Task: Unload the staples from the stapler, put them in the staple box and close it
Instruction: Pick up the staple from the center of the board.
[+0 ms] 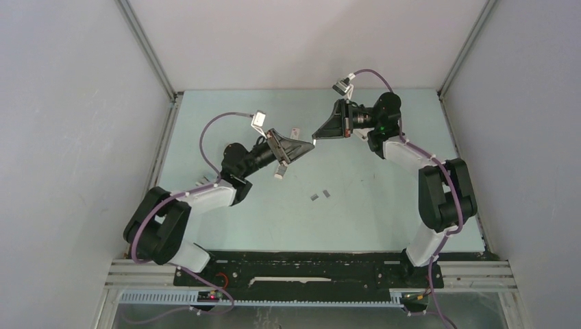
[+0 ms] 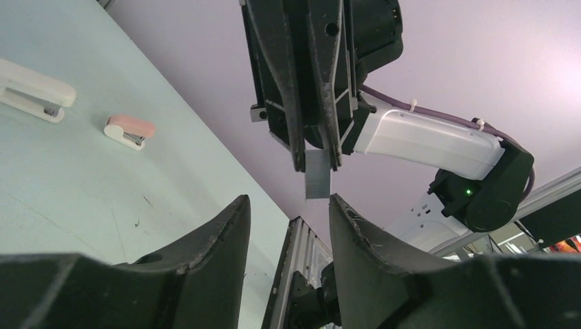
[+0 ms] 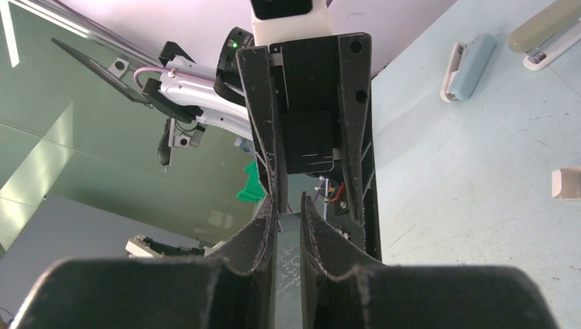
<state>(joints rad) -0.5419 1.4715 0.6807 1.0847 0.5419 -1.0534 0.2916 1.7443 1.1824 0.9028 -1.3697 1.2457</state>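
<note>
Overhead, both arms are seen raised above the pale green table (image 1: 370, 226) with elbows bent, and the left tool (image 1: 307, 145) and the right tool (image 1: 318, 135) are set almost tip to tip over mid-table. The right tool is clamped on a short silvery-grey metal strip of staples (image 2: 317, 179), which protrudes beyond its fingertips. The left tool's jaws are held apart, with the strip just at 12 o'clock of their gap; contact cannot be told. Two small grey staple strips (image 1: 320, 195) are laid on the table at 6 o'clock from the tools, well apart from them. A white plastic stapler (image 2: 34, 92) and a small pink stapler (image 2: 129, 130) are seen side by side at 10 o'clock of the left tool. A blue-grey stapler (image 3: 468, 58), an olive stapler (image 3: 548, 31) and a small white box (image 3: 567, 183) are seen between 1 and 3 o'clock of the right tool.
</note>
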